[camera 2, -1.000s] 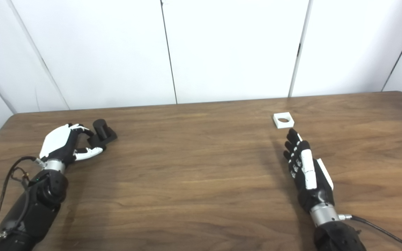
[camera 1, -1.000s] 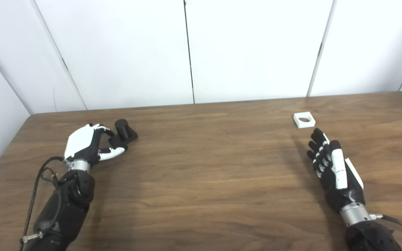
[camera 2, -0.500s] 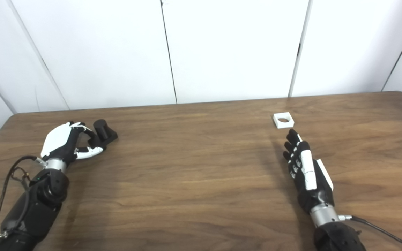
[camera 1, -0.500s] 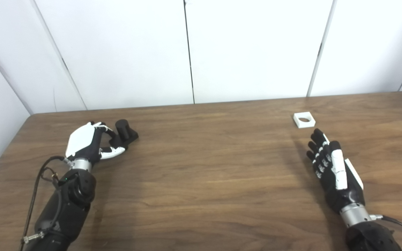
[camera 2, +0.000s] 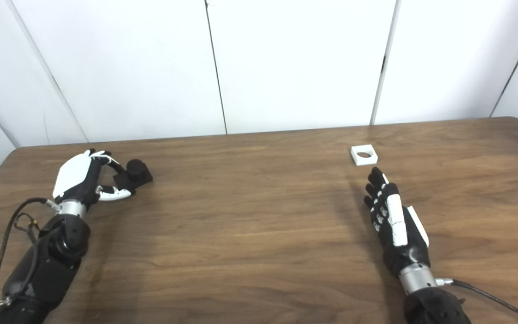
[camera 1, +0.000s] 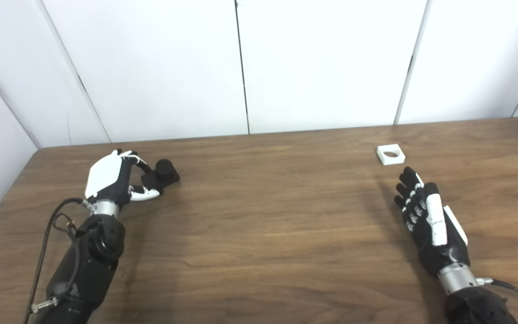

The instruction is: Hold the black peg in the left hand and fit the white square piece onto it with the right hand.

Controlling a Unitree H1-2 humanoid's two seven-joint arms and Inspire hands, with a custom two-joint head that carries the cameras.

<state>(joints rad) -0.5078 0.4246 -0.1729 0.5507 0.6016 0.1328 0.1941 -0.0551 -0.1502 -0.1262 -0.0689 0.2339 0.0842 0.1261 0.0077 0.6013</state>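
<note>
The black peg (camera 1: 165, 171), a short cylinder on a square base, is at the far left of the wooden table. My left hand (camera 1: 111, 178) has its fingers and thumb curled onto the near left edge of the base, and the peg looks slightly tipped. The white square piece (camera 1: 390, 154), which has a round hole, lies flat at the far right. My right hand (camera 1: 426, 215) rests nearer to me than that piece, open with fingers stretched toward it. A small gap separates the fingertips from the piece.
The brown table (camera 1: 268, 225) ends at its far edge against white wall panels (camera 1: 322, 63). Its rounded left corner lies just beyond my left hand. Cables hang along both forearms.
My left hand has moved up and closed tighter on the peg's base, and the peg has turned and tipped a little. My right hand has hardly moved.
</note>
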